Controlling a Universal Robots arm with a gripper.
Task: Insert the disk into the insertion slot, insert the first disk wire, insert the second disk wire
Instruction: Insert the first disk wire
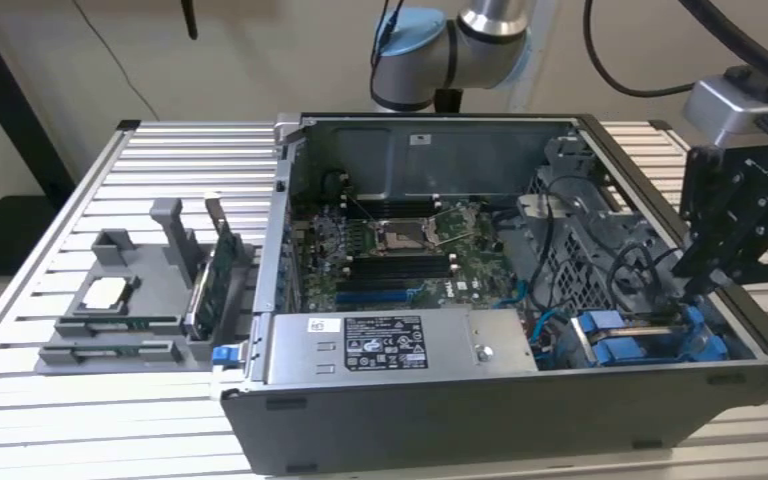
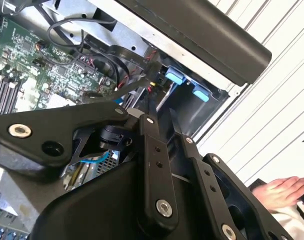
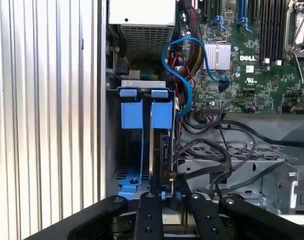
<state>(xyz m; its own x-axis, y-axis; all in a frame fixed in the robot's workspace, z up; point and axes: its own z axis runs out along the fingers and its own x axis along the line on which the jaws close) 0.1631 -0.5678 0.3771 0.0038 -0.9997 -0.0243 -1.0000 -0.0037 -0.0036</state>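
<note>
The disk (image 3: 165,150) stands on edge in its slot at the case's corner, and its blue carrier tab (image 3: 162,114) sits beside a second blue carrier (image 3: 131,114). In the exterior view the blue carriers (image 1: 620,350) lie at the case's near right corner. My gripper (image 3: 167,189) reaches down to the disk's end, with the jaws close together on a black wire connector (image 2: 153,84) that carries red and yellow leads. The gripper (image 1: 691,290) dips into the case from the exterior view's right. Whether the connector is seated in the disk is hidden by the fingers.
A grey power-supply box (image 1: 384,345) lies along the case front, and the motherboard (image 1: 398,250) is behind it. A blue cable (image 3: 179,55) and black cables (image 3: 227,150) loop beside the drive bay. A grey parts tray (image 1: 117,310) sits on the exterior view's left. A person's hand (image 2: 279,192) rests on the table.
</note>
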